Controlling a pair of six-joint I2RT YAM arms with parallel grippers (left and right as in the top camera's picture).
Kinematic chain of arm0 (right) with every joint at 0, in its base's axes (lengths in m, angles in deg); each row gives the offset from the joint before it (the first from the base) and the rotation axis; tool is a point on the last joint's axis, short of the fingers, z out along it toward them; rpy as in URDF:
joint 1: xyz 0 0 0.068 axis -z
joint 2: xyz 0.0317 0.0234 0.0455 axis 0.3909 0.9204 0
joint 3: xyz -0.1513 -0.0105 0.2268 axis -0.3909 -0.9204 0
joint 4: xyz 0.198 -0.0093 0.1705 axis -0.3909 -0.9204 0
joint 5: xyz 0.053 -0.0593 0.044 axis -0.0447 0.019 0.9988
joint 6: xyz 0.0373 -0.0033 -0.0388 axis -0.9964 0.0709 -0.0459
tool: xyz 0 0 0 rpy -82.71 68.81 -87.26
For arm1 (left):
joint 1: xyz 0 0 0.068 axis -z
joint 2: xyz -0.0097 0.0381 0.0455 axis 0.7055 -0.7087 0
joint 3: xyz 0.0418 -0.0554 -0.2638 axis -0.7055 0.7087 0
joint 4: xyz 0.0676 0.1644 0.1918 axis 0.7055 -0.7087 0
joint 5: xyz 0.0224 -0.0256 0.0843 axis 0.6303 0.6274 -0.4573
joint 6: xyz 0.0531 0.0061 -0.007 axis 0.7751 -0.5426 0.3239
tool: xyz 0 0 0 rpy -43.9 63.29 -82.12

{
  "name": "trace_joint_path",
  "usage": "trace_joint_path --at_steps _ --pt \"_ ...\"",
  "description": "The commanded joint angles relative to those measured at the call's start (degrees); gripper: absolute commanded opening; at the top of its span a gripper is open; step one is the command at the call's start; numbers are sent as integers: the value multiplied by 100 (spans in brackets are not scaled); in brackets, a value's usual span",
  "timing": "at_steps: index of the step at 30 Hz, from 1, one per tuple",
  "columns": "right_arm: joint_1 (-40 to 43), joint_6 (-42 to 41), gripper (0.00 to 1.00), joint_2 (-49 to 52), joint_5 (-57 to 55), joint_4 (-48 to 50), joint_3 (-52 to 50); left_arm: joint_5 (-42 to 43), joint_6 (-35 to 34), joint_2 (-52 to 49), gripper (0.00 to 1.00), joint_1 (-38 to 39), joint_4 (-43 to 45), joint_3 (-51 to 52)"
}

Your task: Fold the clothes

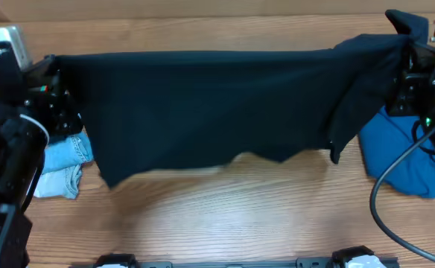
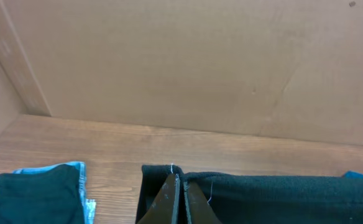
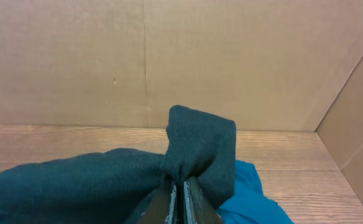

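Starting at the near edge, a bare strip of brown wooden table (image 1: pixel 225 216) is seen, with nothing lying on it. Just beyond it hangs the ragged lower hem of a large plain black fabric garment (image 1: pixel 202 104), which is spread wide across the middle of the scene and appears to be lifted off the wood along its upper edge. A folded pair of light-blue denim jeans (image 1: pixel 65 160) lies by its left side, and a crumpled plain teal-blue garment (image 1: pixel 400 160) lies by its right side, partly overlapped by the black cloth.

Farther back, the top corners are held. The left gripper (image 2: pixel 176 183) is clamped tight on one corner, with a thin edge of cloth pinched between the jaws. The right gripper (image 3: pixel 177 186) is likewise clenched on the other corner, where a thick bunch of cloth is gathered above the fingers. A plain cardboard wall (image 2: pixel 169 62) closes the scene behind.

Several faults are judged possible from here. The left corner could be lost, since so little cloth is gripped there. A skewed fold could be produced, because the right end is bunched while the left is flat. The hem could be dragged over the jeans or the teal-blue garment if the cloth is lowered without being centred.
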Motion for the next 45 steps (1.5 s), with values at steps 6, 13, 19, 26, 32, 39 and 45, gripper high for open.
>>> trace_joint_path --at_steps 6,13,19,26,32,39,45 --pt "46 107 4 223 -216 -216 72 -431 103 -273 4 -22 -11 -81" --pt "46 101 4 597 83 -686 61 -428 85 -870 4 -22 -168 -74" --pt "46 103 4 2385 918 -1624 57 -293 85 -2398 4 -20 -588 37" --pt "46 107 4 4087 1292 -1355 -382 -24 105 -4402 4 66 -750 37" --pt "531 101 24 4317 693 157 -1377 -33 105 -5248 4 199 -737 37" --pt "527 -90 45 4282 1718 26 -1478 -50 107 -5261 4 356 -732 37" --pt "-629 -90 44 4494 951 883 -1685 -48 107 -5261 4 367 -761 37"
